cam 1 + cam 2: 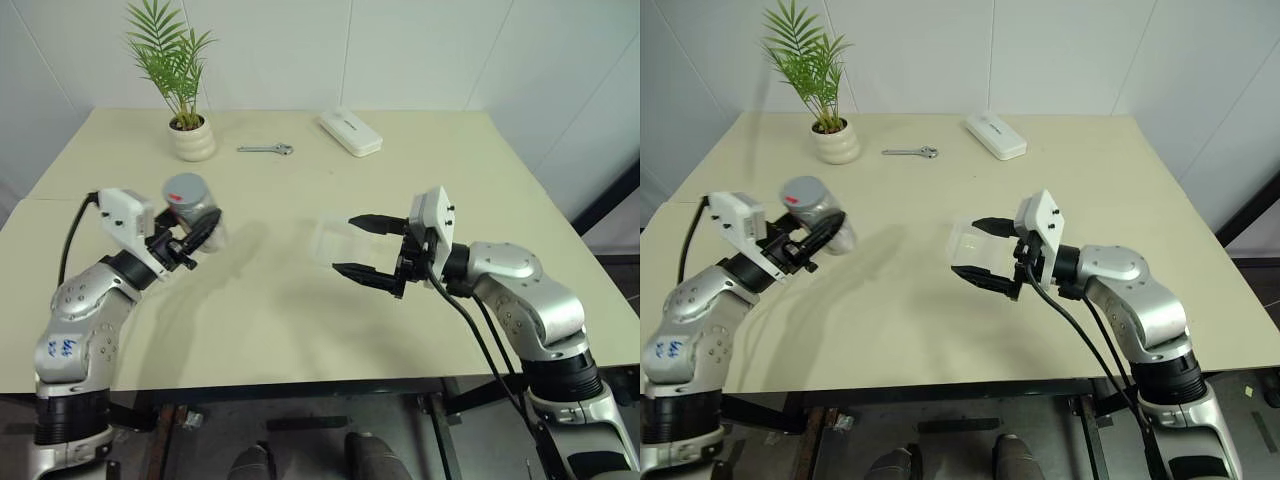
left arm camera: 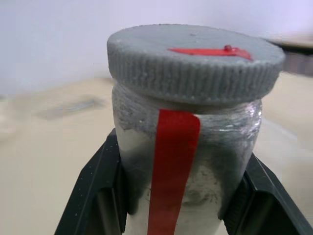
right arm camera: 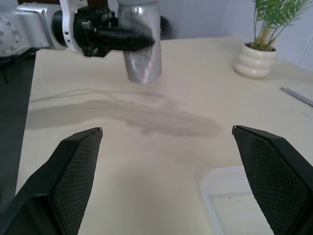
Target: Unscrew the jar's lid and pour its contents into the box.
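A pale yellow table [image 1: 300, 310] stands against white walls. Near its left edge, the left gripper [image 1: 192, 238] clamps the jar [image 1: 192, 205] above the surface (lid [image 2: 195, 56] still on). The right gripper [image 1: 360, 245] gapes wide over the box [image 1: 975, 245] at mid-table.

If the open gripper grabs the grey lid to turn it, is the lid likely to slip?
Probably not much: the lid has fine ribs around its edge, which should give the fingers of the right gripper some bite. The jar looks rigid, and the left gripper clamps its body from both sides, so it should resist twisting, though the silvery wall may be smooth.
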Robot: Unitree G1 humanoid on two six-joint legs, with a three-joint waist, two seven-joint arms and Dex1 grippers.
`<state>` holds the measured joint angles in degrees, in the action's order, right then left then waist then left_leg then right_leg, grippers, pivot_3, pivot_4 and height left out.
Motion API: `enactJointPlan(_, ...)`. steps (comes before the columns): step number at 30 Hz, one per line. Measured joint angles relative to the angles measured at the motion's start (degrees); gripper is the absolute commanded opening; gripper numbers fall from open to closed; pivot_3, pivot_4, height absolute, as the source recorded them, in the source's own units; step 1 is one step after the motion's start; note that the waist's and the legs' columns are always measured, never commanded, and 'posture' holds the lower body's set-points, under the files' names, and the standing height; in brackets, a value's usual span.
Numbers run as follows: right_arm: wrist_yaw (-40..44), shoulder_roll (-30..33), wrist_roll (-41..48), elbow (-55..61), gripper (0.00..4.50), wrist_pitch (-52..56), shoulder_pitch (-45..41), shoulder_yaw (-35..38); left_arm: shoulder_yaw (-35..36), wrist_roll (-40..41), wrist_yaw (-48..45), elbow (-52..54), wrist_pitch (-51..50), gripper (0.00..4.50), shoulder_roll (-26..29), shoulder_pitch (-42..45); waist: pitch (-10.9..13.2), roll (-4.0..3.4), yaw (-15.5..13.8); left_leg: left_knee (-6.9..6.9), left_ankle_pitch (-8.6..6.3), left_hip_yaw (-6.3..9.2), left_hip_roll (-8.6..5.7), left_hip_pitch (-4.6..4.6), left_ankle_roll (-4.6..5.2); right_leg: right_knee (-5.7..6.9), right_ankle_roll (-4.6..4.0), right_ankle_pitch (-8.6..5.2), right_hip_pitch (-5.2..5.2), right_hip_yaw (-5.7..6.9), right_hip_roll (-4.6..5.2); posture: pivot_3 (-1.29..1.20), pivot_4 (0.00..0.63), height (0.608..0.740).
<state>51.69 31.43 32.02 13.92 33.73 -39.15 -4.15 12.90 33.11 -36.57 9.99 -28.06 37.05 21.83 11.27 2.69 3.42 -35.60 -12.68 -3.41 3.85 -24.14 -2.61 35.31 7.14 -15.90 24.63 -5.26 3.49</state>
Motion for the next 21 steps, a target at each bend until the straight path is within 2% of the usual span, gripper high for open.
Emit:
enactJointPlan(5,-2.3,-2.2,2.5,0.3,4.5,7.1,-7.0,-0.3,-7.8,-1.5,-8.6,-1.6,0.7,1.92,0.1,3.7,0.0,0.0,0.0,0.09,0.0,0.0,0.02,-0.06,-0.01,0.02,0.09,0.04,0.14,0.01,-0.04,0.0,0.15,0.74)
enactJointPlan(9,-6.0,-6.6,2.9,0.7,4.5,10.8,-8.5,-1.3,-10.7,-3.2,-10.5,-2.2,1.4,1.92,-1.1,6.3,0.0,0.0,-0.1,0.15,-0.01,0.0,0.02,-0.09,-0.01,0.02,0.17,0.07,0.18,0.01,-0.04,0.0,0.15,0.74)
enactJointPlan(21,-10.8,-10.9,0.7,0.7,4.5,12.7,-8.9,-4.8,-12.5,-5.3,-12.3,-4.0,2.7,1.92,-4.1,7.6,0.0,0.0,-0.2,0.1,0.0,0.0,0.02,-0.11,-0.01,0.13,0.21,0.08,0.22,0.01,-0.06,0.0,0.15,0.74)
